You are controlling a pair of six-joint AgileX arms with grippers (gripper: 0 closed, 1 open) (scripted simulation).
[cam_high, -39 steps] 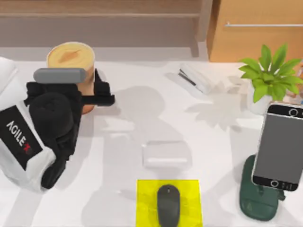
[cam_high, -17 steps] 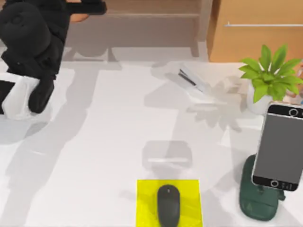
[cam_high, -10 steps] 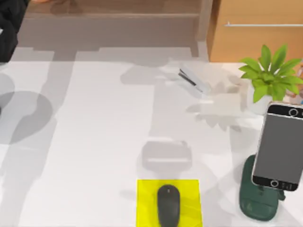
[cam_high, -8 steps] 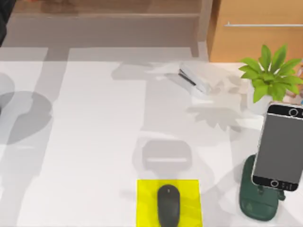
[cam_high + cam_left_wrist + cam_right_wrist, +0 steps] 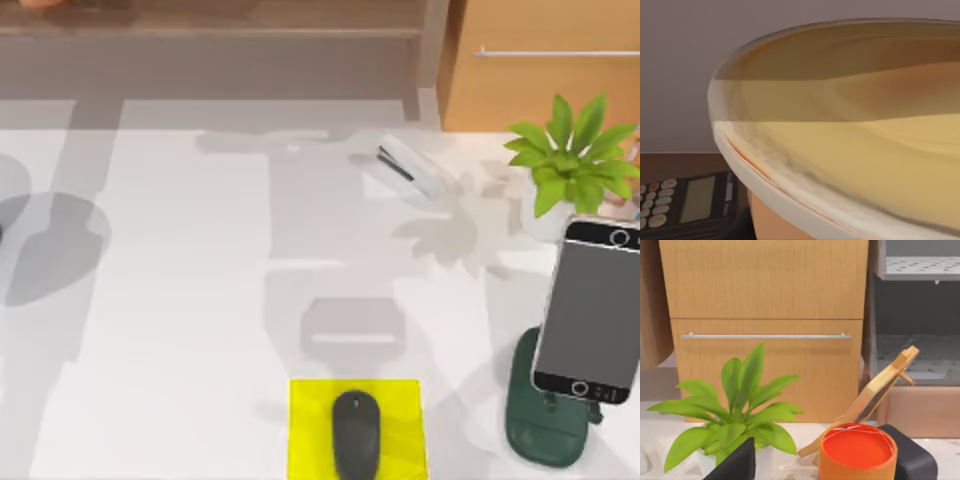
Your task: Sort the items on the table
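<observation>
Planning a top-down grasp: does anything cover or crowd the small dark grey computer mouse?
Nothing visible does: the small dark grey computer mouse lies uncovered on a yellow square pad; a translucent block sits apart, beyond the pad.

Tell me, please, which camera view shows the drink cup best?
The left wrist view: the cup looms close, its white rim and foamy tan top clear. The top view catches just an orange sliver at its upper left edge.

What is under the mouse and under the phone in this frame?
The mouse lies on a yellow mat; the table beneath the mat is covered. The phone leans on a dark green stand, whose upper part it hides.
</observation>
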